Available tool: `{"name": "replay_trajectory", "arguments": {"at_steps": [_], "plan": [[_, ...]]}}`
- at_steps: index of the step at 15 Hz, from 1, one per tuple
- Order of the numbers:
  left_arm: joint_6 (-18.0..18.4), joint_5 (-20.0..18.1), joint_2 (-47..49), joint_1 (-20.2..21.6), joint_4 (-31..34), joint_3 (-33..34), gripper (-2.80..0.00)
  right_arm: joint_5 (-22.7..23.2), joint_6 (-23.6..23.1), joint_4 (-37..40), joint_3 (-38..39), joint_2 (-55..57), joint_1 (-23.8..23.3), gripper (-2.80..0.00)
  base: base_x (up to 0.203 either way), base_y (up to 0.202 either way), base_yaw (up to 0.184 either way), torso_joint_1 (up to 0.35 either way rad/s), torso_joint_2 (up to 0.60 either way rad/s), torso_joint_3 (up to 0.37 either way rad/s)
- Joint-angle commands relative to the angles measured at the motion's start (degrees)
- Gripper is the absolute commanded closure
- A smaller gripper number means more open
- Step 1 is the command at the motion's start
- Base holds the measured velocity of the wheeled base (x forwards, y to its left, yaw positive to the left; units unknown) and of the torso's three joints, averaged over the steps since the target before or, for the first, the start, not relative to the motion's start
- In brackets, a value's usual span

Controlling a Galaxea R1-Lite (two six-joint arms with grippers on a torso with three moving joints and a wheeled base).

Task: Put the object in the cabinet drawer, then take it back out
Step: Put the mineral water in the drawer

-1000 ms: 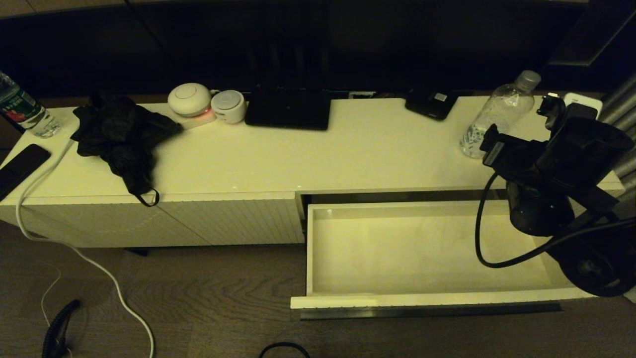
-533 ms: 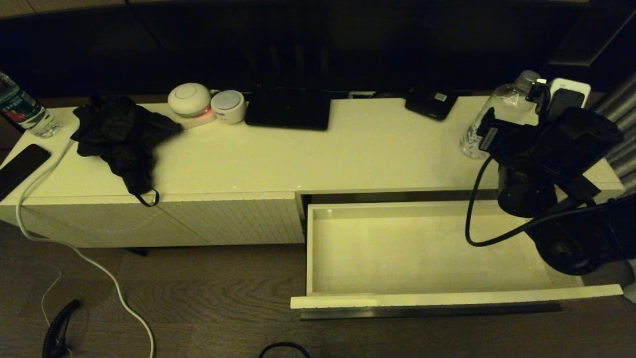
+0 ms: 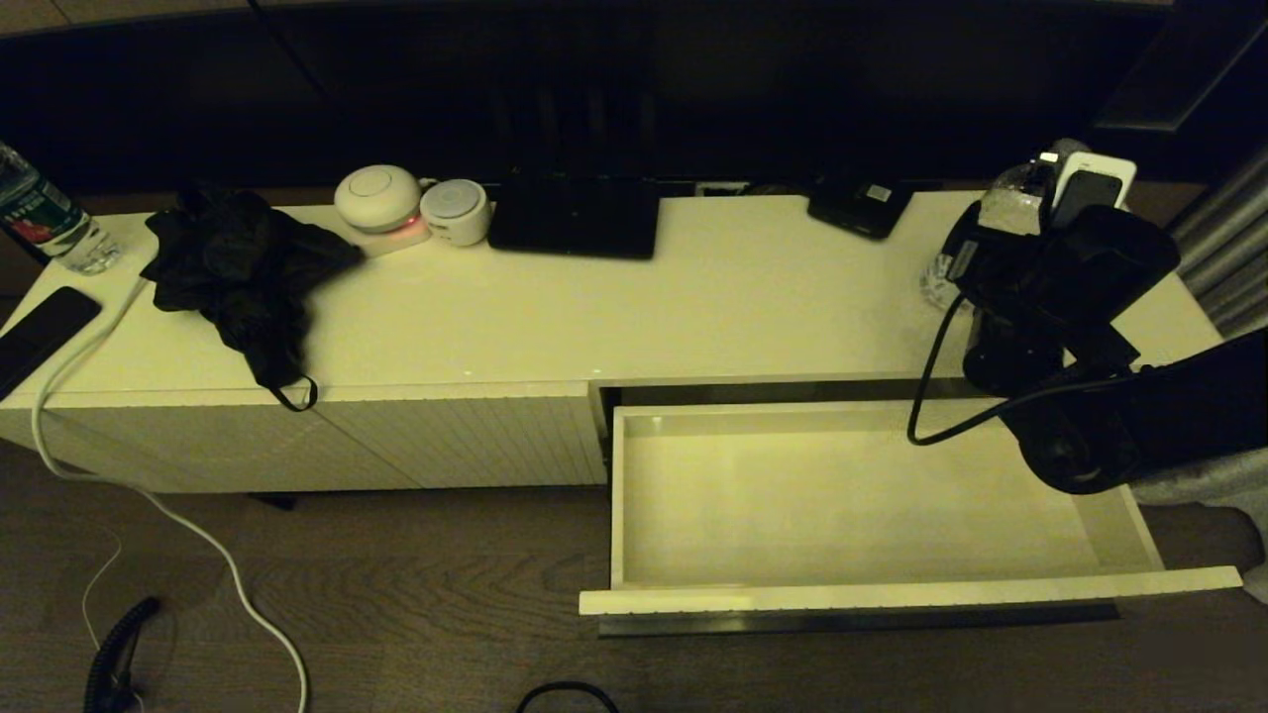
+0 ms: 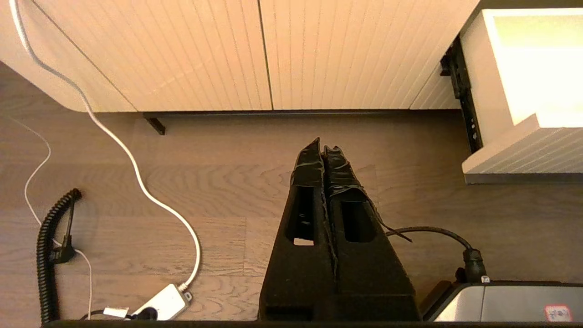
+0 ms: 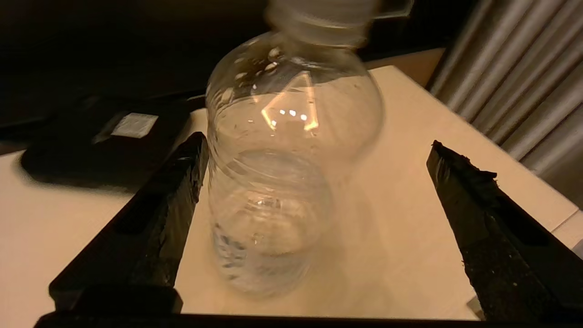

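Note:
The clear water bottle stands upright on the cabinet top near its right end. In the head view my right arm covers most of it, leaving its shoulder showing. My right gripper is open around it. One finger is close beside the bottle's side and the other is well apart from it. The cabinet drawer is pulled out below, white inside with nothing in it. My left gripper hangs shut over the wooden floor, left of the drawer.
Along the cabinet top lie a black device, a black box, two round white gadgets, a black cloth, a phone and a green-and-red labelled bottle. A white cable trails to the floor. Curtains hang past the right end.
My right arm has moved back and left over the cabinet top until its open fingers flank the bottle. The drawer's right front corner has come into view. The bottle has not moved.

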Motion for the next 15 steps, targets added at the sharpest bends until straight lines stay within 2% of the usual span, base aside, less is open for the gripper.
{"name": "replay_trajectory", "arguments": {"at_steps": [1,4,8,9,15], "plan": [[-0.03,0.01,-0.09,0.0,0.0,0.09,0.0,-0.24,-0.79,-0.42,-2.18,1.89,-1.2,-2.8,0.0,0.0,0.0,0.0,0.0,0.0],[-0.03,0.01,-0.09,0.0,0.0,0.02,0.0,-0.24,-1.15,-0.34,-5.2,3.26,-2.05,-2.8,0.0,0.0,0.0,0.0,0.0,0.0],[-0.03,0.01,-0.09,0.0,0.0,0.09,0.0,-0.44,-1.33,-0.34,-5.22,3.7,-2.06,-2.8,0.0,0.0,0.0,0.0,0.0,0.0],[-0.03,0.01,-0.09,0.0,0.0,0.01,0.0,-0.5,-1.33,-0.42,-5.34,3.69,-2.06,0.0,0.0,0.0,0.0,0.0,0.0,0.0],[-0.03,0.01,-0.09,0.0,0.0,0.08,0.0,-0.68,-1.94,-0.42,-5.3,2.92,-1.97,0.0,0.0,0.0,0.0,0.0,0.0,0.0]]}}
